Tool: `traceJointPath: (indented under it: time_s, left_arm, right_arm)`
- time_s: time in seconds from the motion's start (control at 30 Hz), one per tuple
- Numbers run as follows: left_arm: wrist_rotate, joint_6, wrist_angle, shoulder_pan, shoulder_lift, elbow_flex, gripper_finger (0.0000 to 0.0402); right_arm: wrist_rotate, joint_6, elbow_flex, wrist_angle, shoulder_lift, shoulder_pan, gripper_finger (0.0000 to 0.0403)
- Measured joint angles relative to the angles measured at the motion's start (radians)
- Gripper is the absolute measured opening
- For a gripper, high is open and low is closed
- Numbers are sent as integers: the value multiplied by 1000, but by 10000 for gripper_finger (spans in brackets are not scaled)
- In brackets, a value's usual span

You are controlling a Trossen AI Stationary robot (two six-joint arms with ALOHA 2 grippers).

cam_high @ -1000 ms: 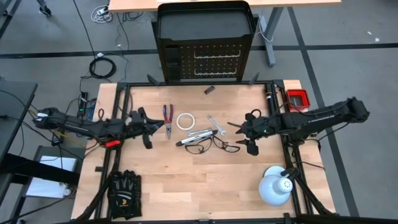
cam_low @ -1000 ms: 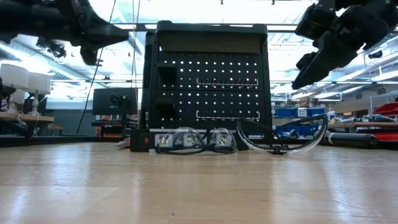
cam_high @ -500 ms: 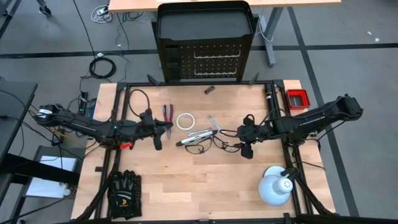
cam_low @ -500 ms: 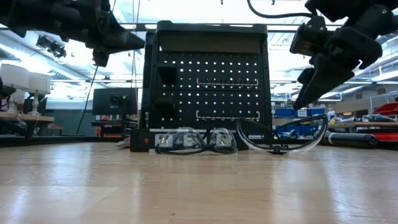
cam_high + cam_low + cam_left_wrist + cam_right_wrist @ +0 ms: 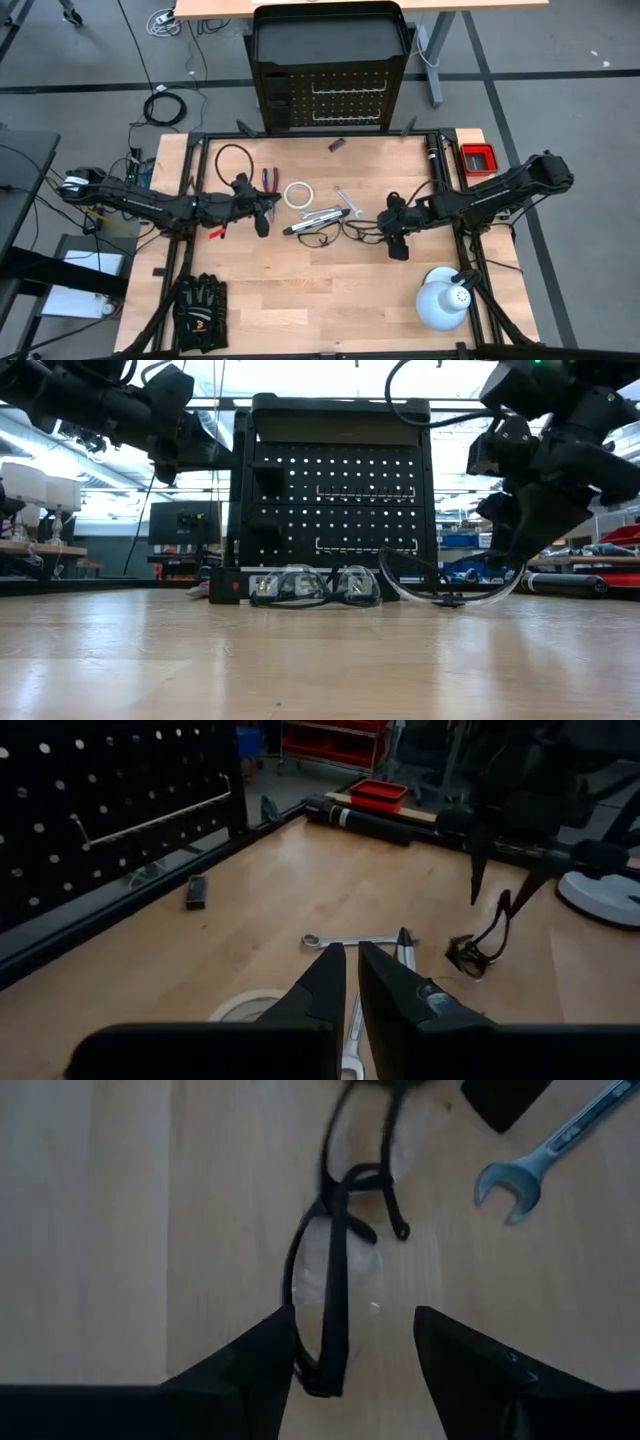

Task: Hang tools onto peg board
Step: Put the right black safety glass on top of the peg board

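Right claw, fingers spread, sits low over the black-framed glasses lying on the bench, one finger on each side of the frame. Left claw, fingers nearly pressed together and holding nothing, hovers beside the red-handled pliers. Peg board stands upright at the bench's far edge.

Wooden bench. Mid-bench, left to right: pliers, tape roll, two wrenches beside a level bar, and glasses. Far edge: small dark block. Near left: gloves. Near right: dome lamp.
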Motion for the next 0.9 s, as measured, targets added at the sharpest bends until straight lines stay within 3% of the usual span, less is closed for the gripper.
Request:
traceJointPath:
  time_s: [0.47,0.63,0.73,0.9]
  left_arm:
    - [44,-61,-3,-1,0,0,37]
    - [44,-120,-3,-1,0,0,37]
    - [44,-130,-3,-1,0,0,37]
    - [44,-130,-1,-1,0,0,37]
  right_arm:
    - [5,-119,0,-10,-10,-22,36]
    - [15,-123,101,-66,-31,-39,29]
    - [99,-166,206,-112,-52,-37,36]
    - [398,-293,391,-186,-65,-55,60]
